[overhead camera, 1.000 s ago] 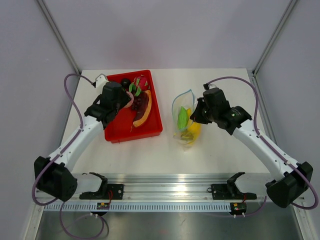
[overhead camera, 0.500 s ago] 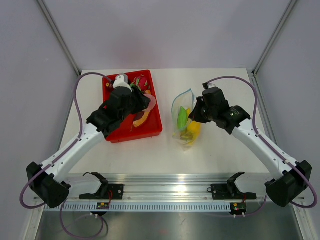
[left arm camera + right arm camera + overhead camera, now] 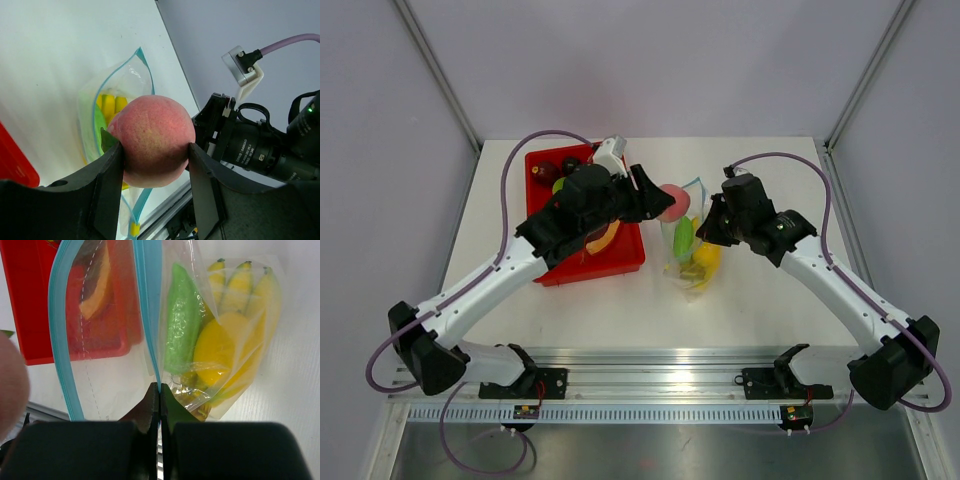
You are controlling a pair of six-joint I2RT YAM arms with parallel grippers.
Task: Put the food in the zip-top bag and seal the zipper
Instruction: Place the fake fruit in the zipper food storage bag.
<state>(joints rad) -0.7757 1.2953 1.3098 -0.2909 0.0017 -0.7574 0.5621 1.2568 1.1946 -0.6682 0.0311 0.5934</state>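
Note:
My left gripper (image 3: 665,203) is shut on a pink-red peach (image 3: 152,140) and holds it in the air just left of the bag's mouth. The peach also shows in the top view (image 3: 673,200). The clear zip-top bag (image 3: 690,245) lies on the white table with its mouth open; inside are a yellow banana bunch (image 3: 240,277), a yellow citrus (image 3: 215,352) and a green piece (image 3: 181,320). My right gripper (image 3: 159,390) is shut on the teal zipper strip (image 3: 149,295) and holds that edge up. More food, among it an orange papaya slice (image 3: 605,236), stays in the red tray (image 3: 590,262).
The red tray stands left of the bag, under my left arm. The metal rail (image 3: 650,385) with the arm bases runs along the near edge. Grey walls and frame posts close in the table at the back and sides.
My left arm lifted the peach out of the red tray and carried it right, up to the bag's open mouth. The right gripper kept its grip on the zipper edge.

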